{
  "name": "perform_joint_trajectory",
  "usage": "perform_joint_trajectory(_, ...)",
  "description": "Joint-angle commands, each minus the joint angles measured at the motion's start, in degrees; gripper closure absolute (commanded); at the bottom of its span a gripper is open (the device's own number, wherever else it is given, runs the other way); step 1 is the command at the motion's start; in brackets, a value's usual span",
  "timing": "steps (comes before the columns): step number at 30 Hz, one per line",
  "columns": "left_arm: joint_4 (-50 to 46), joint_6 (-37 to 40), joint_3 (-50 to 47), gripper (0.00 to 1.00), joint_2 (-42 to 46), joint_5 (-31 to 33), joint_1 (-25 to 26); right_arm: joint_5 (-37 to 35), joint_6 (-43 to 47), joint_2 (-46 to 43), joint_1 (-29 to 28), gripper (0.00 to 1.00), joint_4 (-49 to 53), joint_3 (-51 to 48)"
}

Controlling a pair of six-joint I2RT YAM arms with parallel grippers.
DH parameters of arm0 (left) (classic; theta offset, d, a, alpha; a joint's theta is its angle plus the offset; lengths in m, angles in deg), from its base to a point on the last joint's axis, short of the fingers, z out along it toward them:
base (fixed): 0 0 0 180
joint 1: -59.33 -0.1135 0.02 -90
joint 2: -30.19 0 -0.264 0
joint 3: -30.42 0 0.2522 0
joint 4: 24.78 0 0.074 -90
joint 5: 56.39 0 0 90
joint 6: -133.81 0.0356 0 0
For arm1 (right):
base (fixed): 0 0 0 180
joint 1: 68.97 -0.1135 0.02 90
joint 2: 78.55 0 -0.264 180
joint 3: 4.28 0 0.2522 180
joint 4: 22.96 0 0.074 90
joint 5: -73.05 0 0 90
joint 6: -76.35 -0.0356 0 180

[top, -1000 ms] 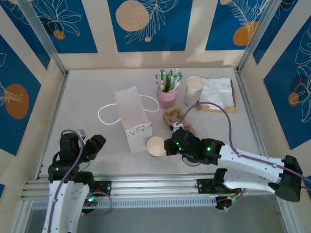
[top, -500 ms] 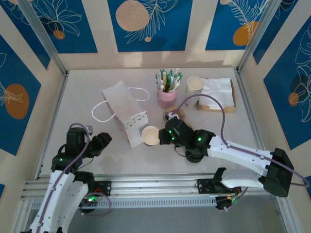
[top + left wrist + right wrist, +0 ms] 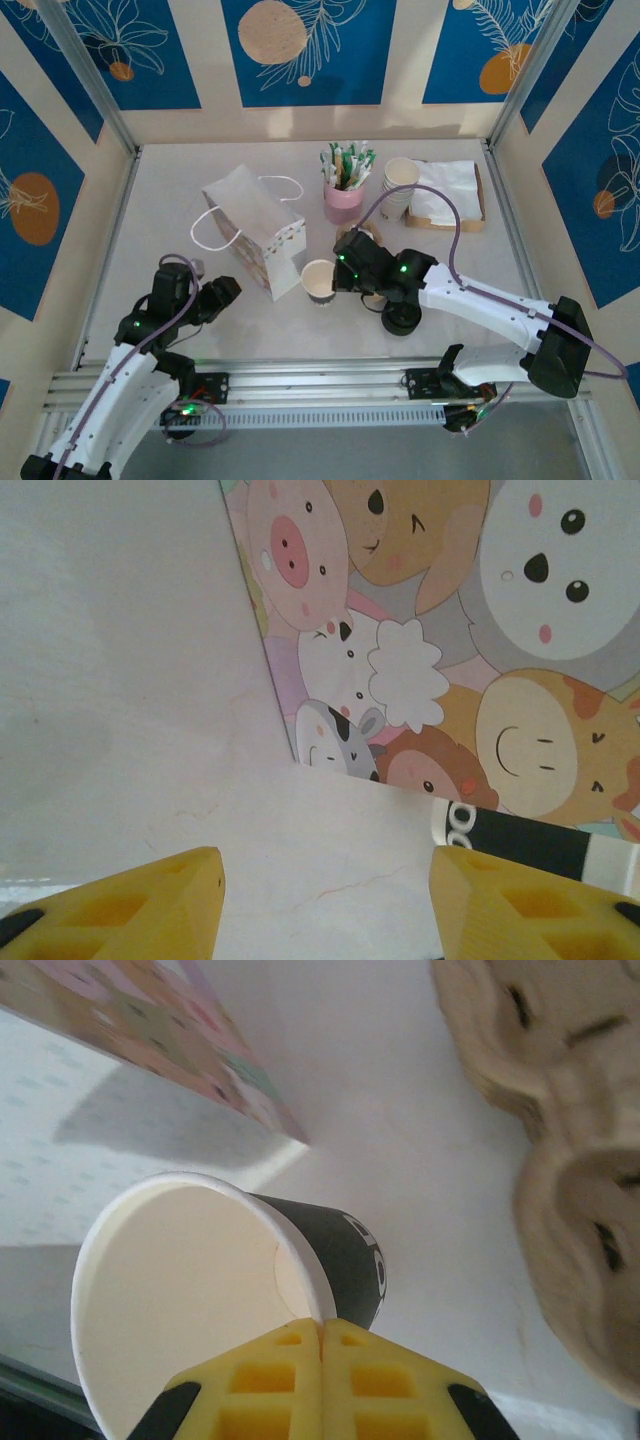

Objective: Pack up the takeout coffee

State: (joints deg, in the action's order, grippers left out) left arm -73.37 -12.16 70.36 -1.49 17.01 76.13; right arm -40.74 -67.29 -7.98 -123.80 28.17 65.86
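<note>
Pale table (image 3: 180, 200) is lying boxed by blue leaf-print walls (image 3: 300, 50); cup (image 3: 318, 279), at 4 o'clock off the bag (image 3: 255, 225), is standing near upright, mouth facing up, lidless, cream inside, black outside, right gripper (image 3: 336, 281) pinching its 3 o'clock rim, left gripper (image 3: 325, 865) hanging fingers apart.

cup (image 3: 320, 281) was just below centre of the top view, upright. No lid, mouth open, cream inside, empty. Outer wall was black with white print, rim white.
</note>
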Motion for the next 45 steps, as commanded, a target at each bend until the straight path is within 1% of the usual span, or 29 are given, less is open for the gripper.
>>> perform_joint_trajectory(1,1.6,-1.4,-1.2,0.43,0.1,2.0,0.6,1.0,-3.9,-2.5,0.2,1.0,6.9,-0.9)
perform_joint_trajectory(5,3.6,-0.4,-1.2,0.41,-1.2,-0.9,0.8,2.3,-6.0,-4.4,0.2,1.0,6.5,-3.3)
perform_joint_trajectory(10,2.8,-0.1,-1.2,0.4,-1.3,-0.6,1.2,3.1,-7.6,-5.3,0.1,1.0,5.6,-4.7)
perform_joint_trajectory(17,3.5,-0.9,-1.8,0.4,-0.7,-0.2,2.0,2.5,-9.3,-4.1,-0.1,1.0,7.8,-5.0)
perform_joint_trajectory(22,3.4,-1.0,-1.8,0.4,-0.8,0.4,2.1,3.0,-9.4,-4.1,-0.2,0.92,8.0,-5.0)
perform_joint_trajectory(27,3.0,-0.8,-2.0,0.4,-0.7,0.8,2.3,3.5,-9.5,-3.9,-0.2,0.87,8.0,-5.2)
perform_joint_trajectory(33,2.7,-0.9,-2.7,0.4,-0.2,1.0,2.4,3.8,-9.3,-3.5,-0.2,0.87,8.4,-5.3)
perform_joint_trajectory(37,2.7,-0.9,-2.9,0.4,0.0,1.3,2.5,3.8,-9.7,-2.8,-0.2,0.91,8.1,-5.3)
perform_joint_trajectory(45,3.0,-0.9,-2.8,0.4,-0.4,1.9,2.6,5.2,-9.6,-0.3,-0.3,0.9,4.0,-5.1)
